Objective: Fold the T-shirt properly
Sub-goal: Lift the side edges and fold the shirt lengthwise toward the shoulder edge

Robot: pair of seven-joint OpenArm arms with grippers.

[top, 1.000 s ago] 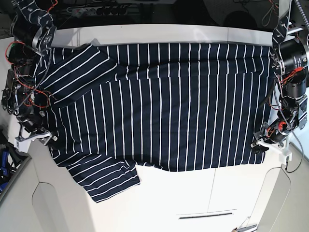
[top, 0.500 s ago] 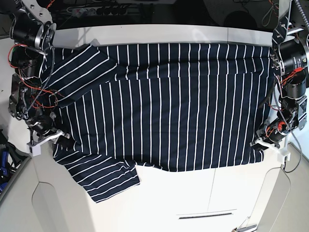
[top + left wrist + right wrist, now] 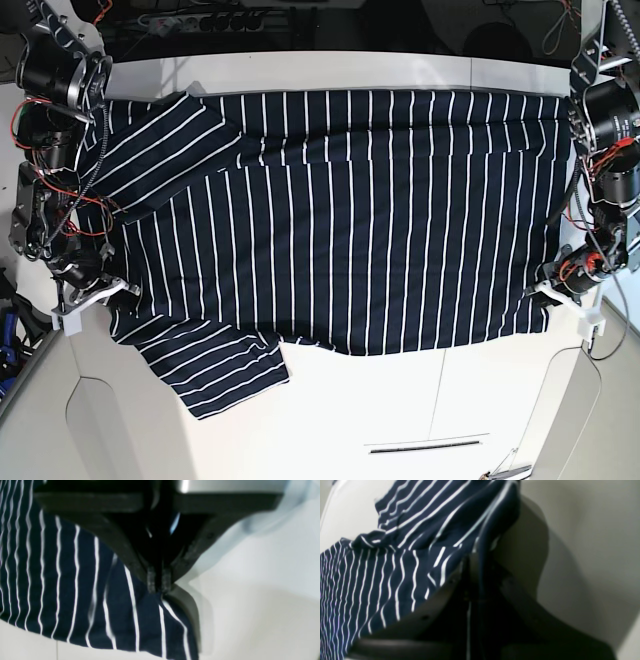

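The T-shirt (image 3: 340, 220), dark navy with thin white stripes, lies spread flat across the white table (image 3: 400, 400), one sleeve folded over at the upper left and the other sleeve (image 3: 220, 365) sticking out at the lower left. My left gripper (image 3: 548, 296) is shut on the shirt's lower right corner; in the left wrist view its fingertips (image 3: 151, 580) pinch the T-shirt (image 3: 75, 592) edge. My right gripper (image 3: 118, 293) is shut on the shirt's left edge near the lower sleeve; the right wrist view shows the T-shirt (image 3: 420, 542) bunched into the closed jaws.
The table's front edge curves in at both lower corners, with a narrow slot (image 3: 425, 445) in its front. Cables and dark gear (image 3: 230, 20) line the back edge. Both arm bodies (image 3: 50, 150) (image 3: 605, 130) stand along the shirt's sides.
Both grippers have closed from open onto the shirt's edges. The right gripper also slid in towards the cloth and a little down the view.
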